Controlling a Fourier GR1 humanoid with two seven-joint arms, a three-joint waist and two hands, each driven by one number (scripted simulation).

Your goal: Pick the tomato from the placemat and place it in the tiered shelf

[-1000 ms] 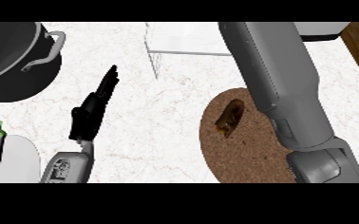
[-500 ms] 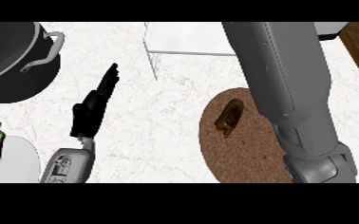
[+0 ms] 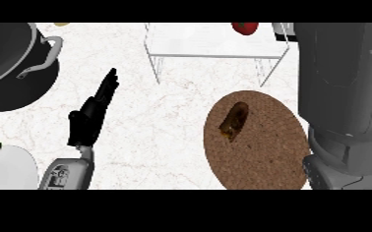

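Tomato [image 3: 245, 27]: on shelf [image 3: 218, 44], far edge, well apart from placemat [image 3: 269, 147].
Right hand: hidden past right arm [image 3: 338, 88]; state cannot be told.
Left hand [image 3: 91, 115]: open, resting at left.
Advice: withdraw upward, clear of tomato.

Top edge crops the tomato [image 3: 245, 27]; the right hand is out of view.

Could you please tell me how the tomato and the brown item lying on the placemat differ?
The tomato is red and rounded; the brown item is dull and elongated. The tomato sits on the white tiered shelf at the view's top edge, while the brown item lies on the round placemat, nearer the robot. Both are small beside their supports.
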